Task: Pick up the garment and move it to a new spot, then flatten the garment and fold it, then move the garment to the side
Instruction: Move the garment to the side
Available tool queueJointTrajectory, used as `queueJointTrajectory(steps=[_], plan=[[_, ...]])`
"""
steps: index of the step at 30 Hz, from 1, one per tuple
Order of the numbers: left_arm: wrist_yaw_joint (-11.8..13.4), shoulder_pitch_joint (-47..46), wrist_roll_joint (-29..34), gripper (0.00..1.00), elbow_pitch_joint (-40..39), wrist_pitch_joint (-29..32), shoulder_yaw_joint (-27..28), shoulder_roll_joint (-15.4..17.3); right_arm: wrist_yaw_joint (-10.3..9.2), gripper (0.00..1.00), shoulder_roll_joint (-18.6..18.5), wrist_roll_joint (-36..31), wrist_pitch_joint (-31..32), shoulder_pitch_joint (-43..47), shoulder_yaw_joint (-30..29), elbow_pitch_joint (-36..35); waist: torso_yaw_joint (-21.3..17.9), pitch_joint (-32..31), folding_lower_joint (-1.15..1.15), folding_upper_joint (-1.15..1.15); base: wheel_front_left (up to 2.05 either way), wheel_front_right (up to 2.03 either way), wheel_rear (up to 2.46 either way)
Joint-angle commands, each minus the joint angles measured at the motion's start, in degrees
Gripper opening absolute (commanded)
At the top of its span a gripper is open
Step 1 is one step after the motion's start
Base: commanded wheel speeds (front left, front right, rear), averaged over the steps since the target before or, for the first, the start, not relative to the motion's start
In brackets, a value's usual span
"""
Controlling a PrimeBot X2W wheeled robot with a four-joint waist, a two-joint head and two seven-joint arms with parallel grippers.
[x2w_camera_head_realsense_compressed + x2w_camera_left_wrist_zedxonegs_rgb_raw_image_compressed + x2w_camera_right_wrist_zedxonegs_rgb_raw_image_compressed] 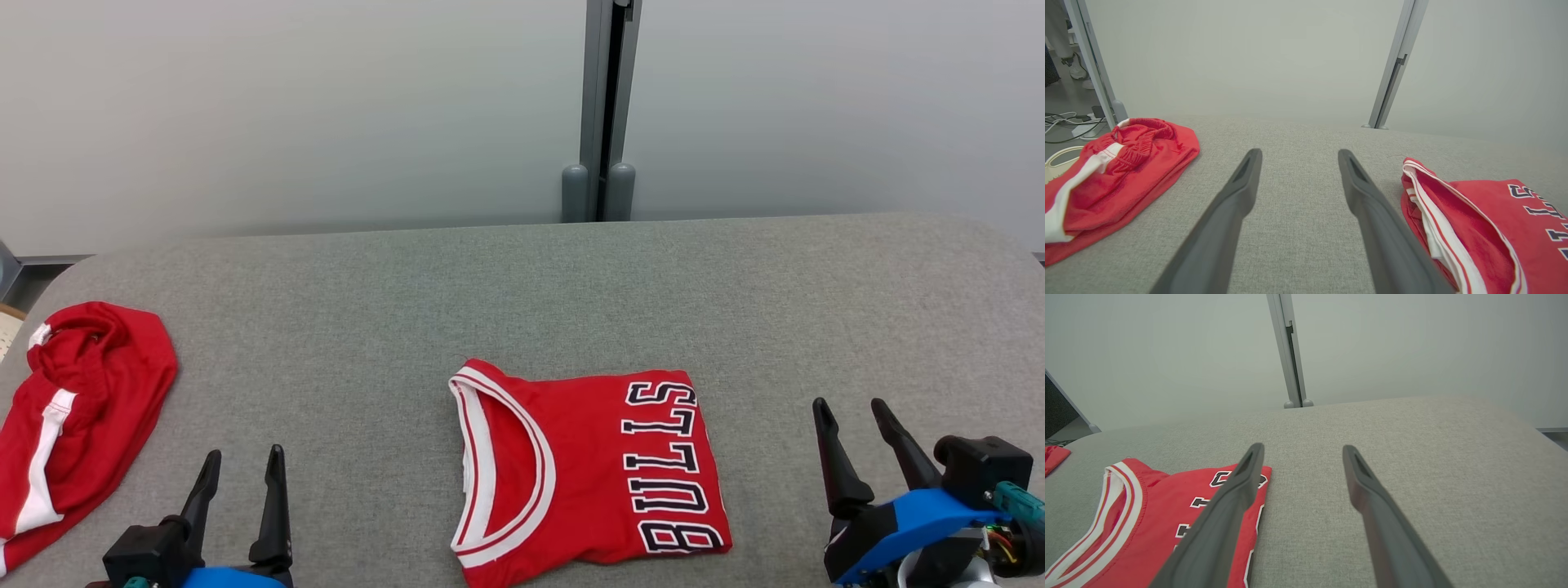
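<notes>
- The jersey is red, with a white-trimmed neckline and dark "BULLS" lettering. It lies folded into a compact rectangle on the grey fabric table, close to the near edge and roughly midway between my two grippers in the head view.
- Its neck opening faces the robot's left, and the lettering runs along the edge on the robot's right.
- It lies flat, with a slight ripple along the near hem, and nothing is holding it.
- My left gripper sits at the lower left, fingers spread wide with only bare table between them. In the left wrist view the collar side of the jersey lies just beside the right-hand finger. I can't tell whether the two touch.
- My right gripper is at the lower right, its fingers just as wide and empty. In the head view it stands apart from the jersey's lettered edge. In the right wrist view the left-hand finger crosses in front of that lettering.
- A pair of red shorts with a white side stripe lies crumpled at the table's far left, well apart from the jersey.
- Behind the table, pale wall panels meet at a grey upright post.
- Past the table's left end, the left wrist view shows cables on the floor.
</notes>
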Motion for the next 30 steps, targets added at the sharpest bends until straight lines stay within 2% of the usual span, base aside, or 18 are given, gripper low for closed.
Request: queueJointTrajectory(steps=[1,7,11,12,13,15,21,30], plan=[[0.36,0.46,-0.07,1.00,-0.39,0.12,-0.05,0.28,0.01,1.00,0.00,0.14,0.06,0.78,0.03,0.00,-0.01,0.14,0.00,0.00,0.00,0.00,0.00],[0.82,-0.31,-0.20,1.00,-1.55,0.13,0.02,0.39,0.01,1.00,0.00,-0.44,2.91,-3.24,2.62,-0.80,-0.50,1.79,0.00,0.00,0.00,0.00,0.00],[0.88,-1.34,-0.10,1.00,-2.27,-0.07,-0.12,0.55,0.02,1.00,0.03,0.47,10.93,-6.73,5.99,0.97,-0.31,2.91,0.00,0.00,0.00,0.00,0.00],[0.88,-1.34,-0.10,1.00,-2.27,-0.07,-0.12,0.55,0.02,1.00,0.03,0.47,10.93,-6.73,5.99,0.97,-0.31,2.91,0.00,0.00,0.00,0.00,0.00],[0.83,-1.73,-0.10,1.00,-2.47,-0.10,-0.18,0.65,0.00,1.00,-0.11,0.98,15.71,-8.61,7.06,2.35,0.07,3.31,0.00,0.00,0.00,0.00,0.00],[0.87,-2.18,-0.04,1.00,-2.76,-0.25,-0.09,0.84,0.01,1.00,-0.10,1.67,19.66,-9.81,7.53,4.08,0.55,3.66,0.00,0.00,0.00,0.00,0.00],[0.62,-3.23,0.16,1.00,-3.50,-0.15,-0.40,1.21,0.02,1.00,-0.03,1.64,25.03,-12.42,6.92,10.10,2.17,4.82,0.00,0.00,0.00,0.00,0.00],[0.65,-3.81,0.37,1.00,-4.09,0.16,-1.28,1.62,0.02,1.00,-0.03,3.62,27.93,-15.79,6.63,21.81,4.51,5.83,0.00,0.00,0.00,0.00,0.00]])
